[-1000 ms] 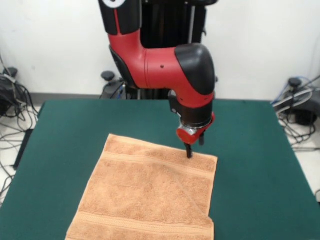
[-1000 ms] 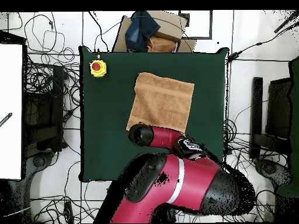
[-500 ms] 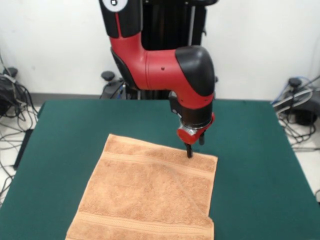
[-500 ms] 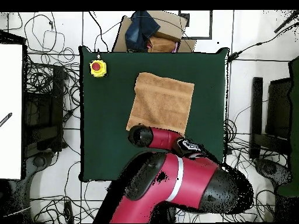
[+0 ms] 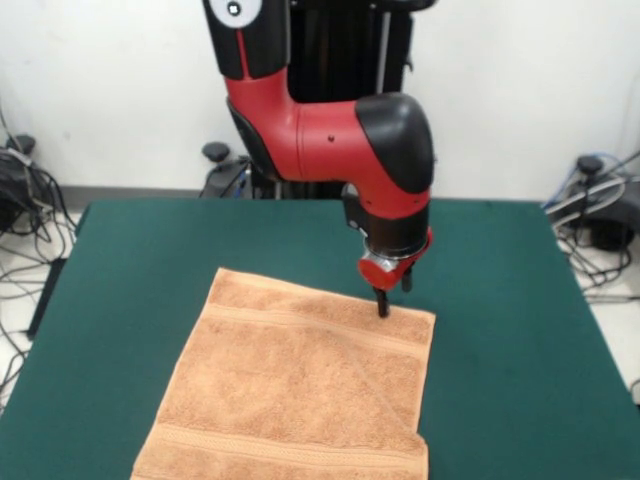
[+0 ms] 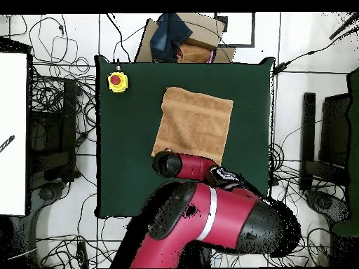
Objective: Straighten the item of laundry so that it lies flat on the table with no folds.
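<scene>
The item of laundry point(image 5: 300, 385) point(image 6: 193, 122) is a peach-orange towel spread on the dark green table point(image 5: 130, 270) point(image 6: 126, 175). Woven bands run near its far and near edges in the front view. A faint diagonal crease crosses its right half, and its near right corner point(image 5: 418, 438) is slightly turned up. My gripper point(image 5: 393, 298) points straight down at the towel's far right corner, open, with its lower tip at the cloth's edge and nothing between the fingers. In the overhead view the arm point(image 6: 210, 210) covers the gripper and the towel's nearest edge.
A red button on a yellow box point(image 6: 117, 82) sits at one table corner in the overhead view. A cardboard box with dark blue cloth point(image 6: 179, 38) lies just beyond the table edge. Cables cover the floor around the table point(image 5: 20, 220).
The arm and gripper have drifted a few pixels to the right in the front view. The towel has not moved.
</scene>
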You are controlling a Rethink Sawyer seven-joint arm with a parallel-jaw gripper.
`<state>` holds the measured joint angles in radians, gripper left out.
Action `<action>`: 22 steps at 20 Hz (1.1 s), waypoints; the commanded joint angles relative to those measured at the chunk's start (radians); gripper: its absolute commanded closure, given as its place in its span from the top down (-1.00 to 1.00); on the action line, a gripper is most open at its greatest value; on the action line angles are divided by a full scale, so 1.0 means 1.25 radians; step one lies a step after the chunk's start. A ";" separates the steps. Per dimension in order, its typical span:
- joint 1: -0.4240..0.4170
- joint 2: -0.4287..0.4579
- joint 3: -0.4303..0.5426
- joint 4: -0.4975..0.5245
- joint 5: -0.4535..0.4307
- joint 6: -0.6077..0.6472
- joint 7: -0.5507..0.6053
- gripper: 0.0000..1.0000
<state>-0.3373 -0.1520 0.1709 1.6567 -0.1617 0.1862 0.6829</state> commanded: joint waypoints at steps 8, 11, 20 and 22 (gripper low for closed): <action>0.024 0.028 -0.016 -0.041 0.027 -0.092 0.230 1.00; 0.026 0.030 -0.019 -0.039 0.020 -0.115 0.228 1.00; 0.033 0.064 -0.037 -0.040 0.015 -0.163 0.216 1.00; 0.034 0.070 -0.038 -0.042 0.017 -0.163 0.212 1.00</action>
<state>-0.3193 -0.1157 0.1634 1.6558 -0.1615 0.0201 0.6829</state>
